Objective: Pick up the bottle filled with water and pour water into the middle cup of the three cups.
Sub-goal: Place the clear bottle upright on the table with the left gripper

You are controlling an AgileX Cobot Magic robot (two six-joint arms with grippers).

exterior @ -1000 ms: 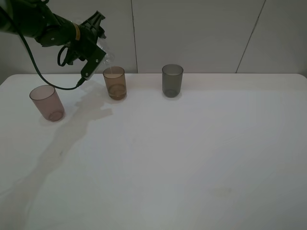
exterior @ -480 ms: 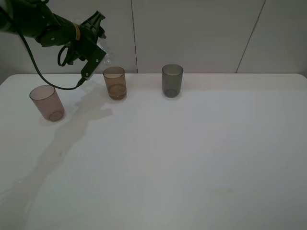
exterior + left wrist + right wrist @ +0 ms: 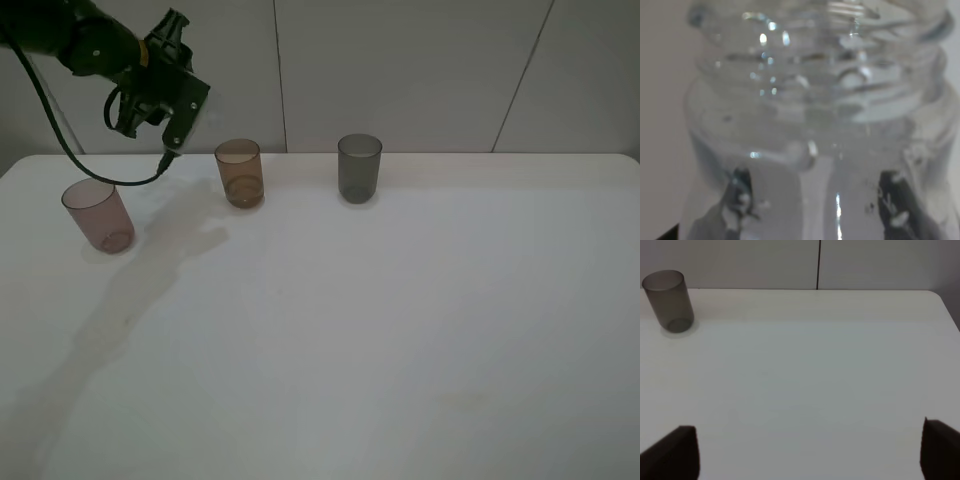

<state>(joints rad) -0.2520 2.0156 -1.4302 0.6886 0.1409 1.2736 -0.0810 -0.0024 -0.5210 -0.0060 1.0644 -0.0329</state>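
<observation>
The clear bottle fills the left wrist view, threaded neck showing, with dark fingertips on either side of its body. My left gripper is shut on it, raised high at the far left, above and left of the amber middle cup. In the exterior view the bottle is hidden by the gripper. The pinkish cup stands to the left and the smoky-grey cup to the right. My right gripper is open and empty over bare table, out of the exterior view.
The white table ends at a wall close behind the cups. The left arm's black cable hangs down near the pinkish cup. The grey cup also shows in the right wrist view.
My left gripper with the bottle has moved up and to the left, away from the amber cup's rim. The cups and the right arm have not moved.
</observation>
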